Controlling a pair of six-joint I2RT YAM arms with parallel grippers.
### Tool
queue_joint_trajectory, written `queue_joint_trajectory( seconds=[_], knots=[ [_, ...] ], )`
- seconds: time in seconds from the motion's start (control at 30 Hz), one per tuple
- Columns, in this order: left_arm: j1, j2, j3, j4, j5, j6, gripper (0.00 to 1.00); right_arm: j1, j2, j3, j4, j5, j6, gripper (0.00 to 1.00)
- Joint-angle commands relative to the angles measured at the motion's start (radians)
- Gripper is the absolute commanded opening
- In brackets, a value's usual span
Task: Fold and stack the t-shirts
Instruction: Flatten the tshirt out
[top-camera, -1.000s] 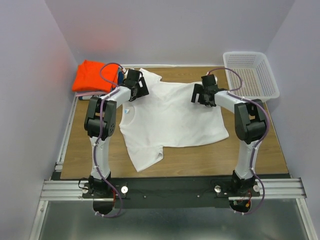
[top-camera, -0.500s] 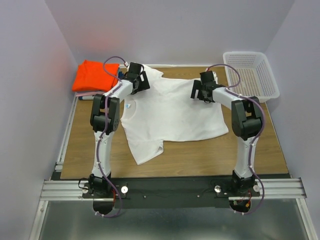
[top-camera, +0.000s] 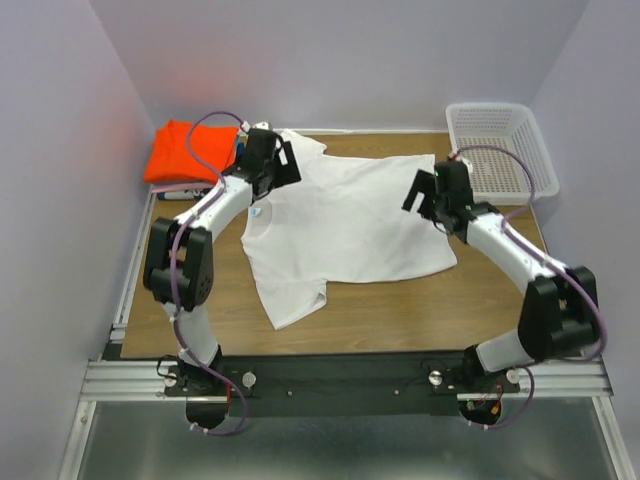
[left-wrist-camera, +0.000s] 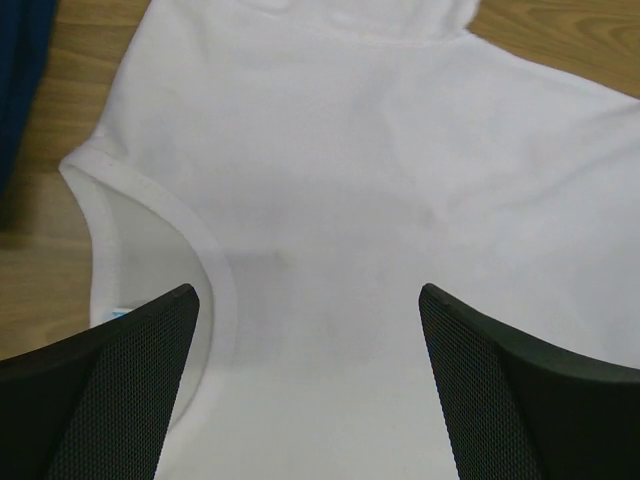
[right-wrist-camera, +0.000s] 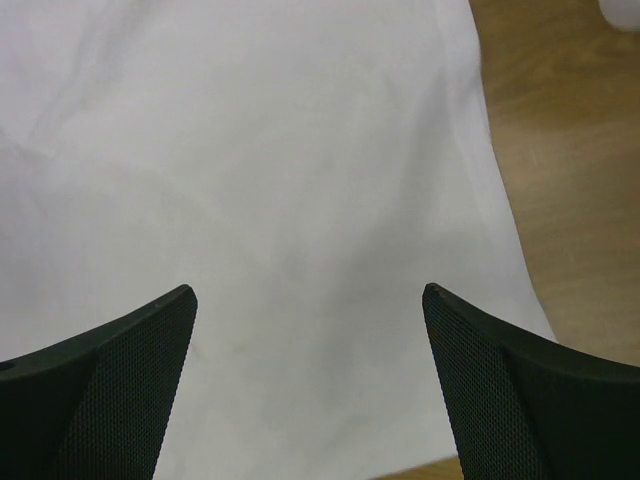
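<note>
A plain white t-shirt lies spread flat on the wooden table, neck to the left, a small label at the collar. A folded orange shirt lies at the back left with a dark blue one under its edge. My left gripper is open and empty above the shirt's far left shoulder; the collar shows in its wrist view. My right gripper is open and empty above the shirt's right part, near the hem edge.
A white plastic mesh basket stands at the back right corner. Bare wood lies in front of the shirt. Purple walls close in on three sides.
The right gripper has swung right and nearer, off the shirt's far edge toward its right side, the arm stretching out. The left arm's elbow has dropped outward; its gripper stays near the shoulder.
</note>
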Motion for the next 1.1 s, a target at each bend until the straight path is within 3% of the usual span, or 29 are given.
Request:
queue_joint_trajectory(
  seconds=[0.0,0.17,0.4,0.53,0.7,0.8,0.83,0.93,1.07],
  knots=[
    [-0.066,-0.182,-0.252,0.165,0.017,-0.049,0.98,-0.005,-0.179,-0.232,-0.038,0.033,0.143,1.00],
    [-0.141,-0.297,-0.491,0.228,-0.012,-0.138,0.98,-0.005,-0.465,-0.510,-0.040,0.051,0.245,1.00],
    [-0.193,-0.348,-0.660,0.286,-0.035,-0.212,0.98,-0.006,-0.494,-0.639,-0.035,0.018,0.334,0.94],
    [-0.195,-0.340,-0.665,0.292,-0.035,-0.209,0.98,-0.006,-0.422,-0.623,-0.011,0.056,0.350,0.69],
    [-0.196,-0.329,-0.660,0.295,-0.046,-0.198,0.98,-0.006,-0.336,-0.609,0.043,0.076,0.351,0.61],
    [-0.196,-0.329,-0.660,0.295,-0.056,-0.195,0.98,-0.006,-0.294,-0.600,0.061,0.081,0.348,0.46],
    [-0.196,-0.329,-0.660,0.295,-0.058,-0.195,0.98,-0.006,-0.288,-0.592,0.061,0.084,0.345,0.34],
    [-0.196,-0.328,-0.662,0.295,-0.075,-0.193,0.98,-0.005,-0.280,-0.560,0.064,0.070,0.322,0.16],
    [-0.195,-0.317,-0.656,0.295,-0.072,-0.187,0.98,-0.005,-0.302,-0.537,0.064,0.061,0.283,0.06]
  ],
)
